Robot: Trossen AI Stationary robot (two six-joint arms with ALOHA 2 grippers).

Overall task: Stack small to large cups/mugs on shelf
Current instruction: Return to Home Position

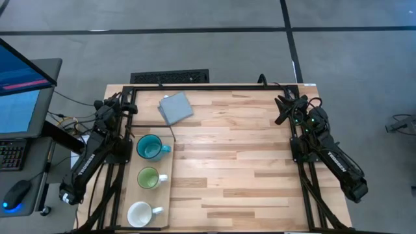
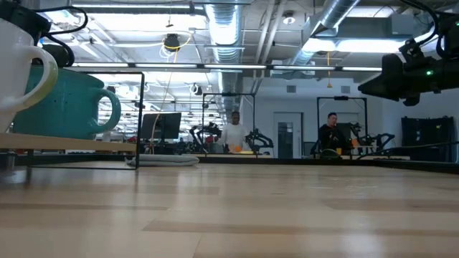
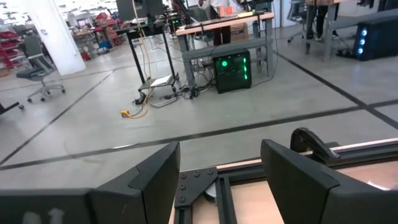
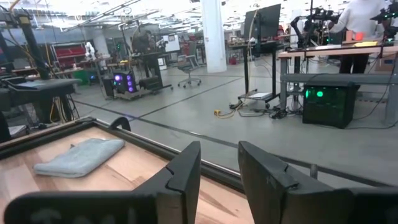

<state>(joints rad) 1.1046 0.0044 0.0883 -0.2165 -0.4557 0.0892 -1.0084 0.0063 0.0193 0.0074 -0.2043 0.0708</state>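
Note:
Three mugs stand upright on their bases in a row on the pale shelf panel (image 1: 166, 195) at the table's left side. The teal one (image 1: 151, 147) is farthest, the light green one (image 1: 149, 177) is in the middle, and the white one (image 1: 141, 213) is nearest. In the low view the white mug (image 2: 21, 64) and the teal mug (image 2: 72, 104) show on the shelf (image 2: 72, 143). My left gripper (image 1: 129, 104) hovers open near the far left corner, beyond the teal mug. My right gripper (image 1: 283, 107) hovers open near the far right edge.
A flat grey-blue pad (image 1: 175, 107) lies near the far edge, right of my left gripper, and shows in the right wrist view (image 4: 81, 157). A dark frame (image 1: 214, 86) rims the table. Bare planks (image 1: 240, 156) lie between the shelf and the right arm. People stand far behind in the room.

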